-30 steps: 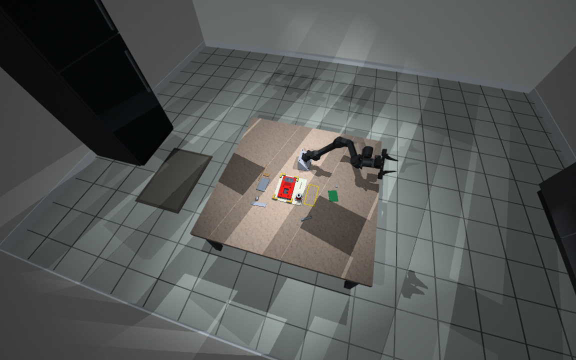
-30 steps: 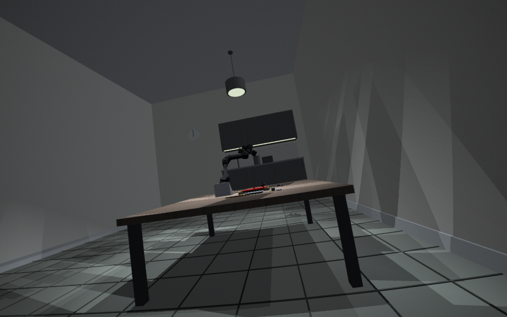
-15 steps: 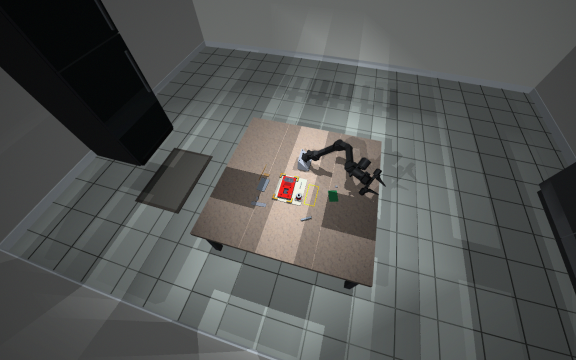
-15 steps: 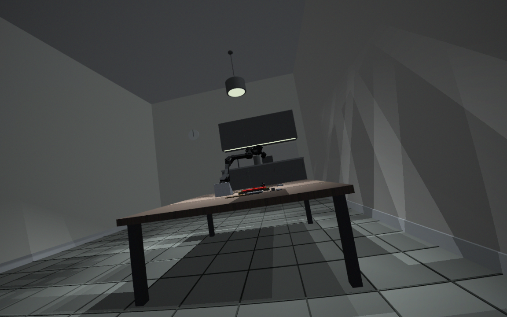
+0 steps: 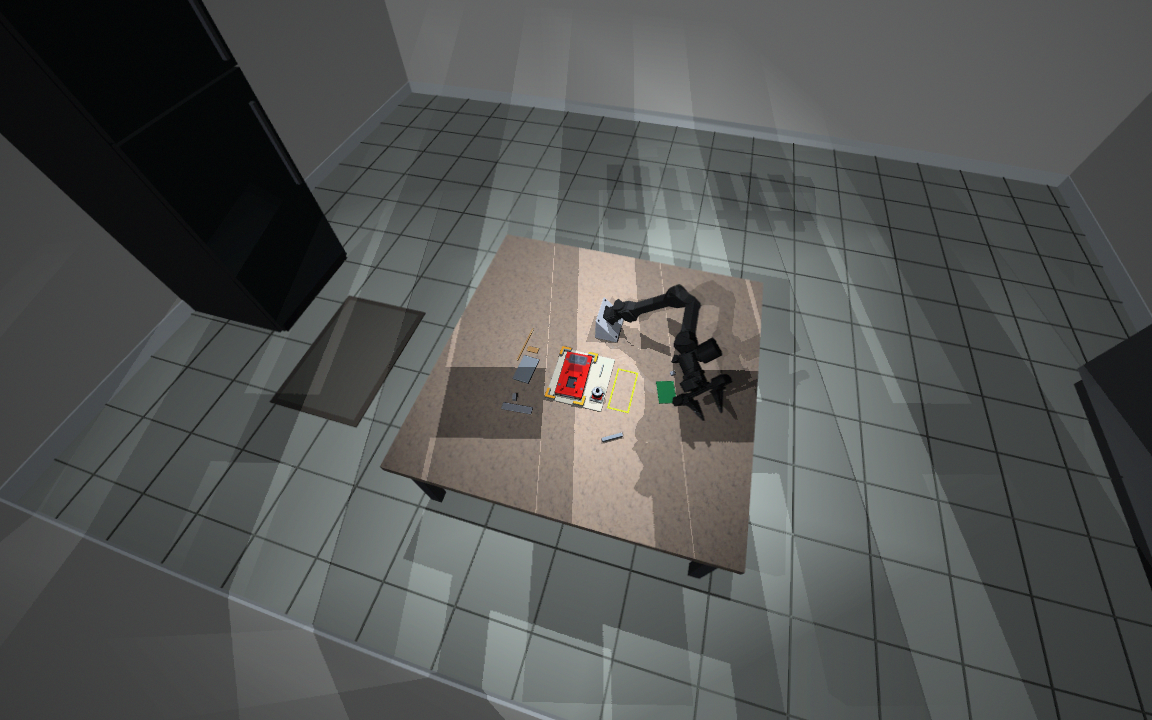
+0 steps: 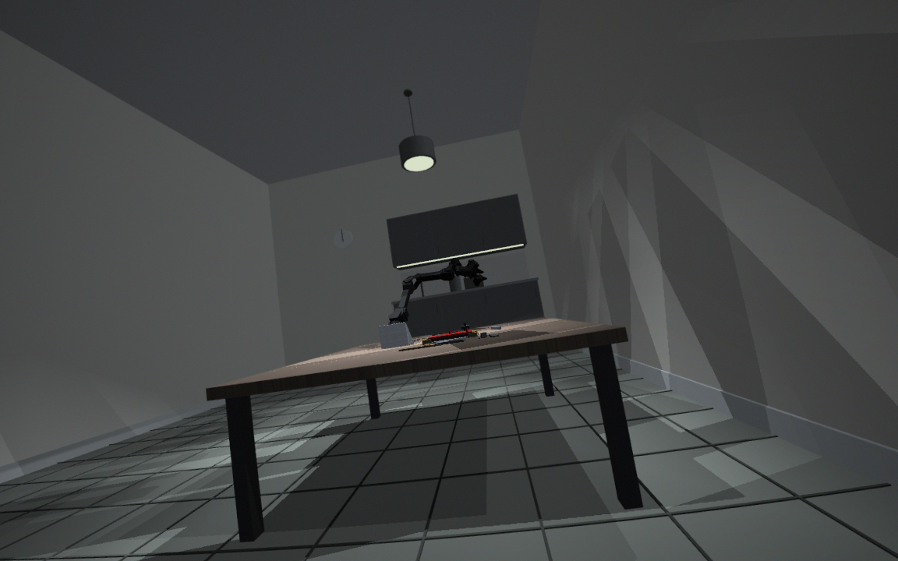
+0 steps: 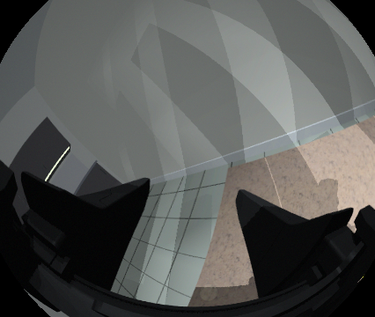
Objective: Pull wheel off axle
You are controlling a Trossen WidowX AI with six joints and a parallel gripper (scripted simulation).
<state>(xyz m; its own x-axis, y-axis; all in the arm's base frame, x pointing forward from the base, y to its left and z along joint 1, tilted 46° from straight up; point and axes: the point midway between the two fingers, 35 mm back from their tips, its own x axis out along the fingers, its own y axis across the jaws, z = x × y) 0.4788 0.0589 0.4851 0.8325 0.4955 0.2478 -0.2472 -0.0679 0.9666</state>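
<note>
The small dark wheel (image 5: 597, 391) (image 6: 465, 326) with a pale centre sits at the front right corner of a white base plate (image 5: 606, 368). It appears to be on the upright axle, which is too small to make out. The marked area (image 5: 633, 392) is a yellow outline just right of the plate, with nothing inside it. My gripper (image 5: 711, 413) (image 6: 484, 274) (image 7: 194, 191) is open and empty, raised high above the table to the right of the wheel and the marked area. In the wrist view, bare table and floor show between and beyond the fingers; the wheel is not visible there.
A red part (image 5: 574, 377) lies on the white plate, with yellow pieces at its corners. A green plate (image 5: 665, 392) lies right of the marked area. A grey bar (image 5: 612, 437) lies in front. A blue-grey plate (image 5: 526, 368) and a dark bar (image 5: 516, 408) lie left.
</note>
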